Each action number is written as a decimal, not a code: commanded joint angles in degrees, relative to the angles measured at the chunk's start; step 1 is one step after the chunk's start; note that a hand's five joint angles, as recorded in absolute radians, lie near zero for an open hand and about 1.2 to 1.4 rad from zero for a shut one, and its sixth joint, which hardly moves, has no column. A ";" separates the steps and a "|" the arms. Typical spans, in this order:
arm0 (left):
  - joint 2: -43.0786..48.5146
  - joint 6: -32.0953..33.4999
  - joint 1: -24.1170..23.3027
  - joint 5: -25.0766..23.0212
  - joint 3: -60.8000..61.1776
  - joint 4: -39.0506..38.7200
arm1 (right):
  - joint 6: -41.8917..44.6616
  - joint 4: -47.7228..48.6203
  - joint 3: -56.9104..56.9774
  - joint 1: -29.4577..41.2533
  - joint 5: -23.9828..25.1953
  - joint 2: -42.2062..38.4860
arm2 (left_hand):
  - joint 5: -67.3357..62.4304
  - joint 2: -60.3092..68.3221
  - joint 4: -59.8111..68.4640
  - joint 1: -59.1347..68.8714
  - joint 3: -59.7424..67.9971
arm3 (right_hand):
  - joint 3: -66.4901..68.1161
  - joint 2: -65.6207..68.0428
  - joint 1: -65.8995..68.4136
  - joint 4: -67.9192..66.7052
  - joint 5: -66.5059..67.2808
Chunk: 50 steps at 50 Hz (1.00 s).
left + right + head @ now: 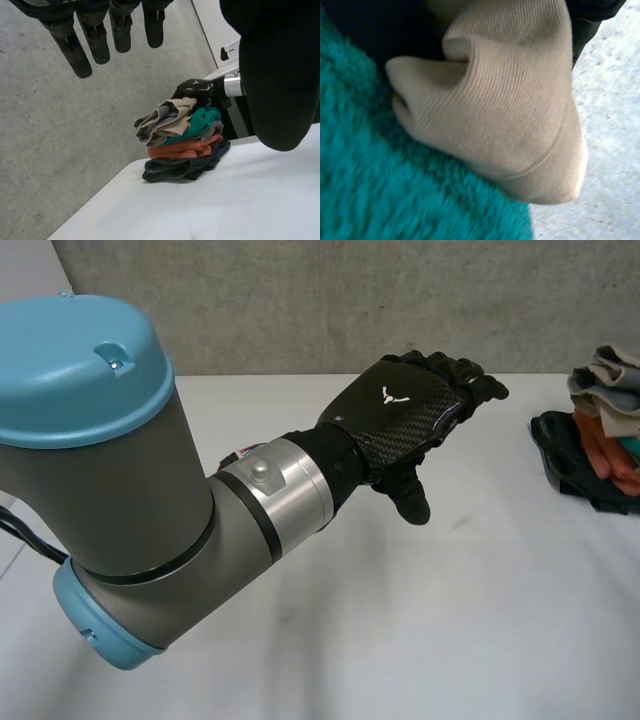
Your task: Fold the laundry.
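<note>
A pile of crumpled laundry (600, 435) sits at the table's far right edge, with dark, orange, teal and beige pieces stacked up. In the left wrist view the pile (180, 145) stands near the table's end, and my right hand (192, 90) rests on its top by the beige cloth (167, 117). In the right wrist view a bunched fold of that beige cloth (510, 100) runs up under my right hand (587, 25), pinched there, with teal cloth (395, 190) beside it. My left hand (410, 410) hovers open above the table's middle, well left of the pile, fingers (100, 35) straight and holding nothing.
The white table (450, 620) lies bare between my left hand and the pile. My left arm's big grey joint (110, 490) stands in the near left foreground. A concrete wall (350, 300) runs behind the table.
</note>
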State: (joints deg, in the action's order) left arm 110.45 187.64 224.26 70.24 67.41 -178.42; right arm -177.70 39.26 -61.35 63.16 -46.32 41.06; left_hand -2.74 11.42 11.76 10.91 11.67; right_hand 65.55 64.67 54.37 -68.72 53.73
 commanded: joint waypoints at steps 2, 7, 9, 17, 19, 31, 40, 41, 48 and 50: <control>-0.76 0.01 -0.05 -0.02 0.18 -0.09 | -0.89 0.47 -3.16 -0.06 -1.14 8.16 | 2.74 -1.42 -1.76 -0.91 -1.67 | 14.45 15.33 25.63 -11.28 16.27; -0.94 0.01 0.04 -0.02 0.18 -0.09 | -1.68 0.47 -1.94 -0.14 -0.62 6.59 | 2.74 -1.42 -1.76 -0.91 -1.67 | 14.45 15.33 25.63 -11.28 16.27; -0.94 0.01 0.04 -0.02 0.36 -0.09 | -1.60 0.29 -1.14 -0.23 -0.53 2.99 | 2.74 -1.42 -1.76 -0.91 -1.67 | 14.45 15.33 25.63 -11.28 16.27; -1.02 0.01 0.13 -0.02 1.32 -0.09 | 2.34 -0.32 -0.70 0.03 -1.14 -1.94 | 2.74 -1.42 -1.76 -0.91 -1.67 | 14.45 15.33 25.63 -11.28 16.27; -0.94 0.01 0.13 -0.02 1.32 -0.09 | 3.41 -0.50 -0.97 0.03 -1.32 -1.86 | 2.74 -1.42 -1.76 -0.91 -1.67 | 14.45 15.33 25.63 -11.28 16.27; -1.90 0.01 -0.05 -0.02 1.32 -0.09 | 7.27 -8.32 -5.44 -0.14 -7.38 7.72 | 2.74 -1.42 -1.76 -0.91 -1.67 | -55.55 -54.67 -44.37 58.72 -53.73; -3.65 0.01 -0.05 0.16 1.32 -0.09 | 21.40 -24.10 -9.06 -5.05 -16.76 20.18 | 2.74 -1.42 -1.76 -0.91 -1.67 | -55.55 -54.67 -44.37 58.72 -53.73; -3.92 -0.08 -0.05 0.16 1.32 0.00 | 22.74 -25.45 -8.79 -5.76 -18.01 21.07 | 2.74 -1.42 -1.76 -0.91 -1.67 | -55.55 -54.67 -44.37 58.72 -53.73; -6.73 -0.96 0.48 0.68 1.06 0.00 | 32.06 -31.09 -4.92 -6.57 -31.28 28.37 | 2.74 -1.42 -1.76 -0.91 -1.67 | -55.55 -54.67 -44.37 58.72 -53.73; -7.61 -2.01 0.74 1.47 0.88 0.00 | 30.76 -31.00 -6.23 -2.72 -31.82 30.82 | 2.69 -1.37 -1.72 -0.87 -1.63 | -55.55 -54.67 -44.37 58.72 -53.73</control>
State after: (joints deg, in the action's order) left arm 105.23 187.33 224.45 70.68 68.65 -178.43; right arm -149.06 9.66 -67.73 56.49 -71.73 66.50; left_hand -2.74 11.42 11.76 10.91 11.67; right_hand 11.87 12.47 13.27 -11.97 2.49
